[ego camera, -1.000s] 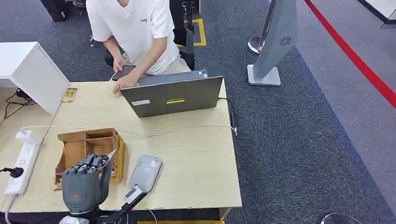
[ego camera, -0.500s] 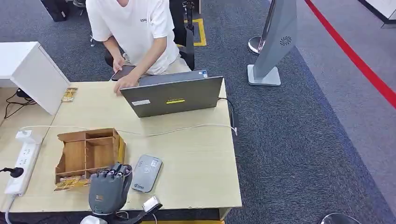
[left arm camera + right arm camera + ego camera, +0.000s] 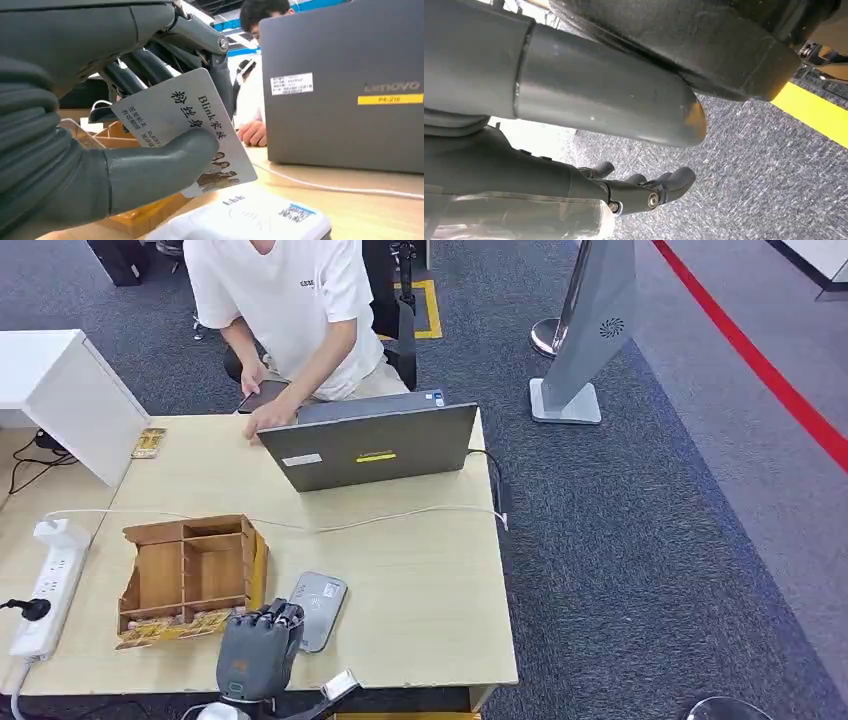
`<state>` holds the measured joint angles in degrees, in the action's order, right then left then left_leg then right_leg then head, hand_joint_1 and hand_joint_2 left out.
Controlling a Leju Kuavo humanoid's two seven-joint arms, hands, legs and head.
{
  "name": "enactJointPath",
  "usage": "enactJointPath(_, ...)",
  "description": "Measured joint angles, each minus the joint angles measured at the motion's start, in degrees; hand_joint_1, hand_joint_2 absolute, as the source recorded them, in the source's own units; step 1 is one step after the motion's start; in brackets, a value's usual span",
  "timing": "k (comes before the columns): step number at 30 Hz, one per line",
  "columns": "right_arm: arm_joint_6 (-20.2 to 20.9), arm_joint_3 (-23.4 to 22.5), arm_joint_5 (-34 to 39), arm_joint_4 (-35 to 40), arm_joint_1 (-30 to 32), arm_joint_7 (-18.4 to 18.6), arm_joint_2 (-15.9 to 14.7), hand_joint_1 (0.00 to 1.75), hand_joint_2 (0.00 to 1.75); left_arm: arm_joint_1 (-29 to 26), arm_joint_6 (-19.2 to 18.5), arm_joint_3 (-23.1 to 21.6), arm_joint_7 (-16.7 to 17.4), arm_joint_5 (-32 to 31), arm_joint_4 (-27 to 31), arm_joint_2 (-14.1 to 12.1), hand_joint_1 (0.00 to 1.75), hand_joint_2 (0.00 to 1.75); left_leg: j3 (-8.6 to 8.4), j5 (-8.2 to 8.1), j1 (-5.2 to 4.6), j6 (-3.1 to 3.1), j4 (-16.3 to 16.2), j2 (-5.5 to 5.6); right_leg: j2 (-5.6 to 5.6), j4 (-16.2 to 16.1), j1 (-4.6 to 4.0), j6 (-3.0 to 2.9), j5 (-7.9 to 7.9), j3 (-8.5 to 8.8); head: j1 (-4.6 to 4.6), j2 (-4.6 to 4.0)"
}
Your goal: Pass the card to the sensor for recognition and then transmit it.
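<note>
Card (image 3: 187, 131) pinched in left hand (image 3: 258, 652) — tilted edge-down toward sensor (image 3: 314, 609).

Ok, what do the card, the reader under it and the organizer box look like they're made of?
Card: probably glossy plastic, stiff and flat in the left hand, printed face.
Card reader: likely matte grey-white moulded plastic with rounded corners.
Organizer box: seemingly unfinished thin wood or fibreboard, brown panels with visible edges.

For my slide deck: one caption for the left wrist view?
Left hand holds a printed card just above the white sensor, laptop behind.

One card (image 3: 187, 130), one sensor (image 3: 316, 609), one laptop (image 3: 370, 446)
</note>
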<state>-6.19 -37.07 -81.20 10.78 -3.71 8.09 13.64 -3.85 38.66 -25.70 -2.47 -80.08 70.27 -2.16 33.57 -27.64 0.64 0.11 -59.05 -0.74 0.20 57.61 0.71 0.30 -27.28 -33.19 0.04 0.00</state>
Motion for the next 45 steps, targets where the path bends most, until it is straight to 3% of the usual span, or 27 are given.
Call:
enactJointPath(21, 0.8, 0.0, -1.4, 0.0, 0.0, -0.1, 0.0, 0.0, 0.0, 3.3, -2.1, 0.6, 1.2, 0.6, -7.2, 0.2, 1.75, 1.75, -0.02, 0.01, 0.0, 0.0, 0.0, 0.0, 0.0, 0.0, 0.0, 0.0, 0.0, 0.02, 0.0, 0.0)
enactJointPath(25, 0.9, 0.0, -1.8, 0.0, 0.0, -0.1, 0.0, 0.0, 0.0, 3.2, 0.1, 0.9, 0.4, -0.4, -6.8, 0.2, 1.75, 1.75, -0.02, 0.01, 0.0, -0.01, 0.0, 0.0, 0.0, 0.0, 0.0, 0.0, 0.0, 0.03, 0.0, 0.0)
enactJointPath(30, 1.0, 0.0, -2.8, 0.0, 0.0, -0.1, 0.0, 0.0, 0.0, 2.2, 1.0, 4.0, -2.8, -5.0, 4.2, 0.5, 1.75, 1.75, 0.01, 0.02, 0.0, 0.0, 0.0, 0.06, -0.04, 0.0, -0.01, 0.0, 0.0, 0.01, 0.0, 0.0)
enactJointPath(35, 1.3, 0.1, -3.5, 0.0, 0.0, -0.4, 0.0, 0.0, 0.0, 4.1, 1.2, 6.1, -2.1, -7.3, 10.8, 0.2, 1.75, 1.75, 0.0, 0.02, 0.0, 0.0, 0.0, 0.06, -0.03, 0.0, 0.0, 0.0, 0.01, 0.03, -0.02, 0.0)
enactJointPath(41, 1.5, 0.2, -3.6, 0.0, 0.0, -0.5, 0.0, 0.0, 0.0, 5.4, 1.2, 7.8, -1.9, -7.4, 15.4, -0.4, 1.75, 1.75, -0.03, 0.03, 0.01, 0.01, 0.0, 0.05, -0.02, 0.0, 0.0, 0.0, 0.01, 0.04, -0.02, 0.0)
enactJointPath(45, 2.1, 0.6, -4.5, 0.0, -0.1, -1.2, 0.0, 0.0, 0.0, 8.3, 0.7, 8.9, 1.4, -8.2, 16.1, -1.8, 1.75, 1.75, 0.0, 0.05, 0.02, 0.01, 0.0, 0.08, -0.04, 0.0, -0.01, -0.01, 0.01, 0.0, 0.07, 0.0)
